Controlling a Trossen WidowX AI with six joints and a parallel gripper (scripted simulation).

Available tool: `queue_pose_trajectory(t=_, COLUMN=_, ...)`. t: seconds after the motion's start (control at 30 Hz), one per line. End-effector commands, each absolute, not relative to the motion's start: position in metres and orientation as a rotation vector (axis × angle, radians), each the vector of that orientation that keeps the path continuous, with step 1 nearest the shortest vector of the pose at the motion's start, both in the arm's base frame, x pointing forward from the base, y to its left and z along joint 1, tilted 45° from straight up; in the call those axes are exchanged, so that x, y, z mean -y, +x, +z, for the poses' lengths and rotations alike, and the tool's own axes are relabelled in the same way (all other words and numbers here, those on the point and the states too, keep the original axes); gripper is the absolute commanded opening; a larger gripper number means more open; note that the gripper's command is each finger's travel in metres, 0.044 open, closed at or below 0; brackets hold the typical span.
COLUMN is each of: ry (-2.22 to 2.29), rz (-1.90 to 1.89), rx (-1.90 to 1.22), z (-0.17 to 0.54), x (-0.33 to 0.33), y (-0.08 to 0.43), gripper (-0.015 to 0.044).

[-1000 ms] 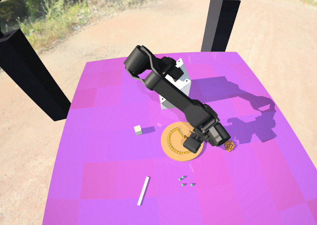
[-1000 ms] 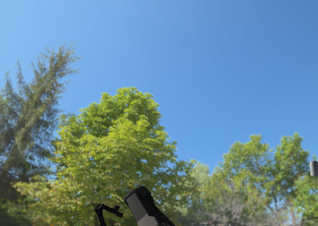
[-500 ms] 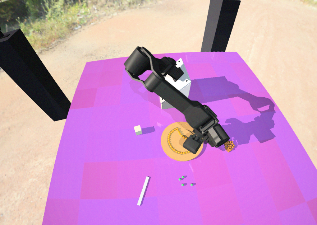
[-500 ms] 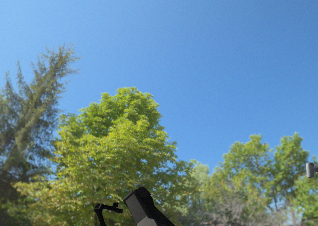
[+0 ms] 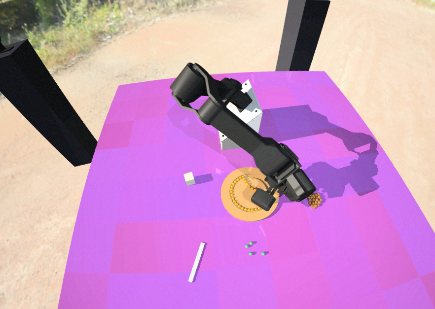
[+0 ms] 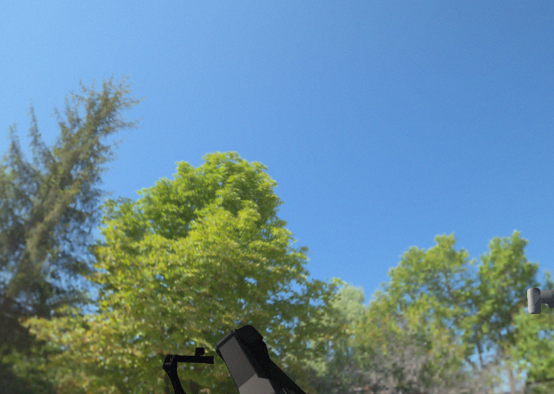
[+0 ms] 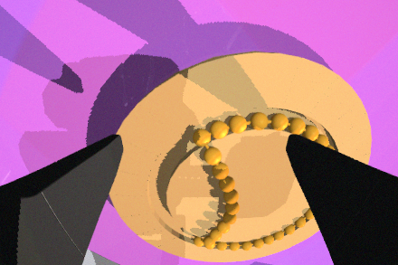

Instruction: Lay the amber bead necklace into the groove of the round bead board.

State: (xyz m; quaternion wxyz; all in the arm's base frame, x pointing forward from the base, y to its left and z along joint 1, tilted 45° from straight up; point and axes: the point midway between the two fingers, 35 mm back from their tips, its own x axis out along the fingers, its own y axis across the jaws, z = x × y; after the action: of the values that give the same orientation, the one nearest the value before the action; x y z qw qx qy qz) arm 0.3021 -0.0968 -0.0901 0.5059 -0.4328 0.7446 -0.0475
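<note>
Above the round bead board (image 5: 226, 197) (image 7: 317, 80), hovering with the gripper (image 5: 270, 190) (image 7: 205, 143) spread almost to full width, nothing caught between the fingers. On the board, the amber bead necklace (image 5: 231, 192) (image 7: 259, 120): following the groove (image 5: 258, 178) (image 7: 163, 184) along much of the ring, then cutting inward across the middle and leaving one stretch of groove unfilled. Probably mostly laid, with that inward run left to coax outward. Could go wrong right there: pushing on the slack run from too high, merely rolling over the beads; dipping too deep, scraping the board and shifting the whole ring; tugging one end of the slack, lifting seated beads back out (a string passes on every pull). Also a risk of closing on a seated bead, with the spread fingers straddling part of the loop in the wrist view. Just beside the board, past the wrist, a clump of orange beads (image 5: 314, 200), easily brushed by a low sideways swing. On the board's opposite side, a pale cube (image 5: 189, 178). Farther from the board, loose green beads (image 5: 250, 243), then a white bar (image 5: 197, 262), both unlikely to interfere.
</note>
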Motion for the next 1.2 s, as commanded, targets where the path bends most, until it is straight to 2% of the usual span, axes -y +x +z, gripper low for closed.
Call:
queue_pose_trajectory(t=0.0, ry=-1.038, rz=-0.113, rx=-1.798, z=-0.090, x=0.096, y=0.302, gripper=0.0440)
queue_pose_trajectory(t=0.4, ry=-1.038, rz=-0.113, rx=-1.798, z=-0.090, x=0.096, y=0.302, gripper=0.0440)
queue_pose_trajectory(t=0.63, ry=-1.381, rz=0.353, rx=-1.870, z=-0.060, x=0.081, y=0.300, gripper=0.0256)
queue_pose_trajectory(t=0.8, ry=-1.392, rz=0.369, rx=-1.871, z=-0.059, x=0.081, y=0.300, gripper=0.0125)
queue_pose_trajectory(t=1.17, ry=-1.394, rz=0.360, rx=-1.858, z=-0.066, x=0.088, y=0.302, gripper=0.0120)
